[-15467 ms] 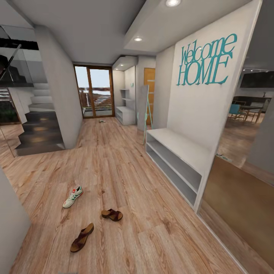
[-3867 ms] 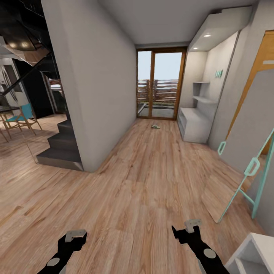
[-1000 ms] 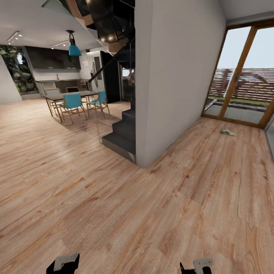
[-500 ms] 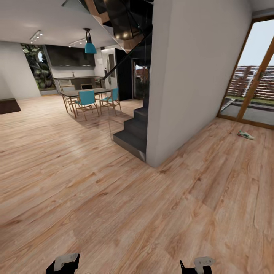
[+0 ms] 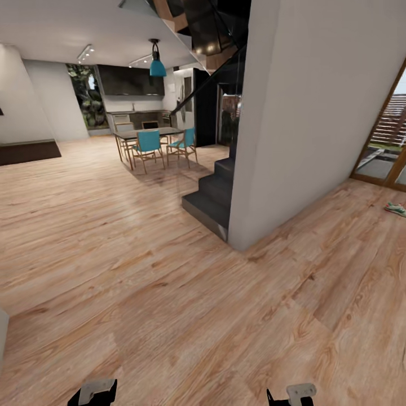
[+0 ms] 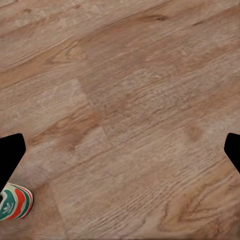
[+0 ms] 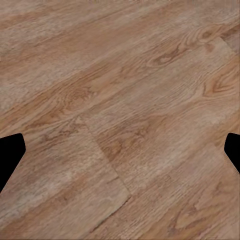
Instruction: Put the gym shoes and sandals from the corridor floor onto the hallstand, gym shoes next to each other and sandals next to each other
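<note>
Right, I have one gym shoe [image 5: 396, 209] lying on the corridor floor [image 5: 186, 316] far off at about three o'clock by the glass door, and another's striped heel [image 6: 15, 202] just beside my left gripper [image 6: 120, 150]. Both grippers hang wide apart, holding nothing; the right gripper [image 7: 120, 150] looks onto bare planks. I judge a sneaker light and soft-sided, best pinched across the heel collar. No rack here.
</note>
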